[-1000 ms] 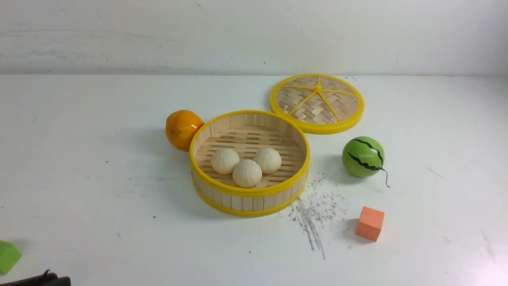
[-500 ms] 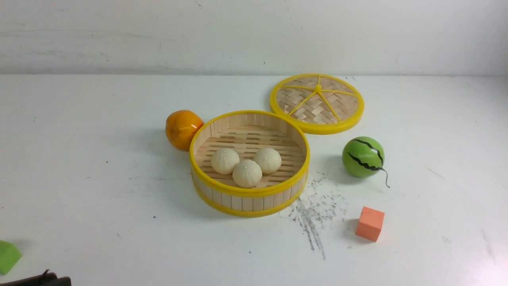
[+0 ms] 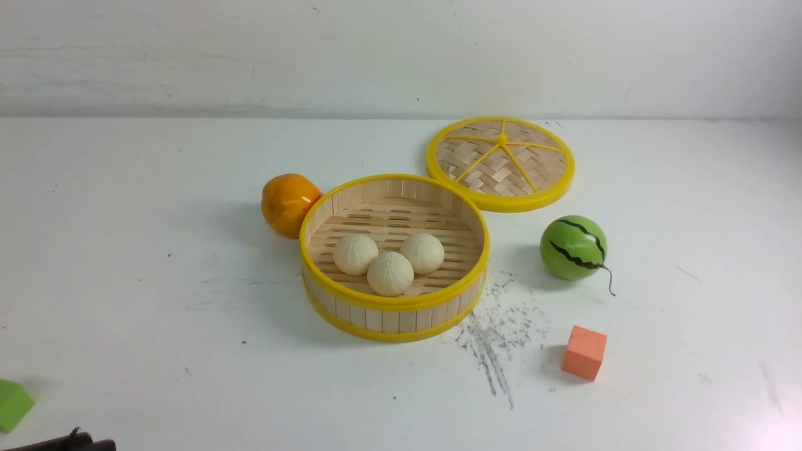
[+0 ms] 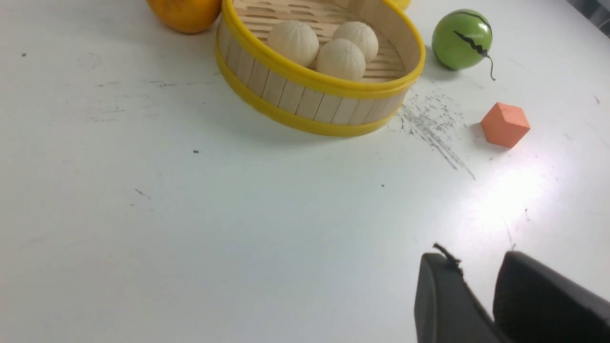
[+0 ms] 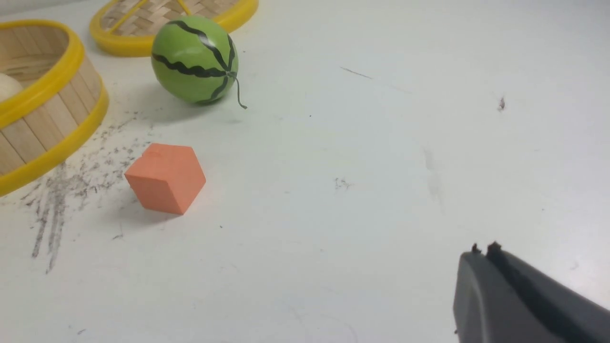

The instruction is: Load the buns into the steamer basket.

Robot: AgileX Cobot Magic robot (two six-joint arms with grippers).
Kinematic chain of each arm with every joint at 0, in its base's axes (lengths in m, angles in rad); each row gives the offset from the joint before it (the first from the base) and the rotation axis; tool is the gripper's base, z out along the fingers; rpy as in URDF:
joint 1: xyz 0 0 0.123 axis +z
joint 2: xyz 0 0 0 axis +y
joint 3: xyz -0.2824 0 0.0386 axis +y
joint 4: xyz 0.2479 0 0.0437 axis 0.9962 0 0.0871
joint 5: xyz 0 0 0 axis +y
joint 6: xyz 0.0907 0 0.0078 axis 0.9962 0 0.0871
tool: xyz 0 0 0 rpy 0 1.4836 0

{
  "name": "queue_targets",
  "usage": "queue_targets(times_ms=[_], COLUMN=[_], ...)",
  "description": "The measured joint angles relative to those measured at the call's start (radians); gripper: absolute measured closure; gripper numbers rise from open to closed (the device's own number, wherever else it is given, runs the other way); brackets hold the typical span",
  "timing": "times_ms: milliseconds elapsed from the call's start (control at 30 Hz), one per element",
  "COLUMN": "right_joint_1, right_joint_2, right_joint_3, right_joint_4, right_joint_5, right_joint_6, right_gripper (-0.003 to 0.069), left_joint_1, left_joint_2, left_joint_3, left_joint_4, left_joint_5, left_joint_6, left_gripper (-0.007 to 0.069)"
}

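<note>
Three cream-white buns (image 3: 355, 254) (image 3: 390, 273) (image 3: 422, 252) lie together inside the steamer basket (image 3: 395, 304), which stands mid-table. The left wrist view shows the same buns (image 4: 293, 43) (image 4: 340, 59) (image 4: 356, 35) behind the basket wall (image 4: 310, 102). My left gripper (image 4: 476, 259) hovers over bare table well short of the basket, open by a narrow gap with nothing between its fingers. Only its dark edge (image 3: 62, 441) shows at the front view's bottom left. My right gripper (image 5: 481, 250) is shut and empty, far from the basket (image 5: 47, 124).
An orange (image 3: 288, 203) touches the basket's left side. The woven lid (image 3: 500, 163) lies flat behind it on the right. A green watermelon ball (image 3: 573, 247) and an orange cube (image 3: 584, 352) sit to the right. A green block (image 3: 11, 404) lies at the near left edge.
The dark edge of my left gripper has slipped a little lower at the front view's bottom left. The buns, basket and other objects have not moved.
</note>
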State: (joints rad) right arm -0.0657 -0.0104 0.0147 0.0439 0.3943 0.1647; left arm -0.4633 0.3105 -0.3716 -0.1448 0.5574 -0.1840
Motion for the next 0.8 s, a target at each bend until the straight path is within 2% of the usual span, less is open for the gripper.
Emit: queue_targets(times_ms=[133,267,367,400,433,467,567,700,800], right_joint_1=[0.0,0.0,0.0,0.0,0.0,0.0,0.0,0.0,0.0], right_joint_2=[0.0,0.0,0.0,0.0,0.0,0.0,0.0,0.0,0.0], right_joint_3=[0.0,0.0,0.0,0.0,0.0,0.0,0.0,0.0,-0.001], right_joint_4=[0.0,0.0,0.0,0.0,0.0,0.0,0.0,0.0,0.0], right_joint_5=[0.0,0.0,0.0,0.0,0.0,0.0,0.0,0.001,0.001], right_joint_6=[0.0,0.0,0.0,0.0,0.0,0.0,0.0,0.0,0.0], right_gripper=[0.067,0.067,0.0669,0.0669,0.0669,0.0669,0.0666,0.0662,0.0659], left_joint_1=[0.0,0.01,0.085,0.091,0.158,0.197,0.275,0.403,0.433], left_joint_2=[-0.061,-0.151,-0.228,-0.232,-0.274,-0.296,-0.317,-0.32,-0.32], left_joint_3=[0.062,0.158,0.268,0.275,0.339,0.367,0.392,0.4,0.401], left_joint_4=[0.033,0.042,0.06,0.061,0.072,0.08,0.092,0.115,0.127], left_joint_5=[-0.027,-0.202,-0.425,-0.437,-0.532,-0.557,-0.557,-0.407,-0.31], left_joint_6=[0.0,0.0,0.0,0.0,0.0,0.0,0.0,0.0,0.0], left_gripper=[0.0461,0.0475,0.0559,0.0566,0.063,0.0638,0.0638,0.0638,0.0638])
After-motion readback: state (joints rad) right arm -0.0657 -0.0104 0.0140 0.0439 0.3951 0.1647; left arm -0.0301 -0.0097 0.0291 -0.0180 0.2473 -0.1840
